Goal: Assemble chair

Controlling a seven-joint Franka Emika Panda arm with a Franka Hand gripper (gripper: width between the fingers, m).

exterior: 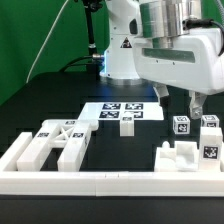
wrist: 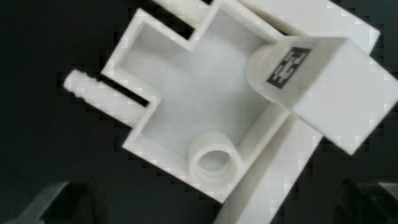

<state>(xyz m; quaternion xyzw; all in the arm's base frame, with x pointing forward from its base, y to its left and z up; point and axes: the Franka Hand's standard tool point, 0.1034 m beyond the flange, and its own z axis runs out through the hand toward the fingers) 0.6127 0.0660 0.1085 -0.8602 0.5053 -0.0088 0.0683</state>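
got the tool (exterior: pixel 195 104) spread most of the way, nothing held. can just make out its dark, blurry fingertips (wrist: pixel 47 205) at the edges of the wrist view, well apart. hangs off the white arm (exterior: pixel 165 45) over the exterior view's right side of the black counter (exterior: pixel 140 150), a little above the parts there and apparently clear of them.

directly under it in the wrist view: a flat slab (wrist: pixel 187 110), white with notched edges, a black-and-white square tag (wrist: pixel 290 66) on one raised section and a round stub (wrist: pixel 217 160) near one edge.

got the chair (exterior: pixel 178 158) in loose white pieces, in two groups on the counter. right group in the exterior view: what looks like that same slab lying low, with two tagged blocks (exterior: pixel 210 135) standing upright just beside it. marker board (exterior: pixel 120 113) lying flat in the middle, further back. well apart on the exterior view's left: the cross-braced piece (exterior: pixel 62 135), and a thick leg (exterior: pixel 25 150) just beside it. low white border rail (exterior: pixel 110 182) running along the front of everything.
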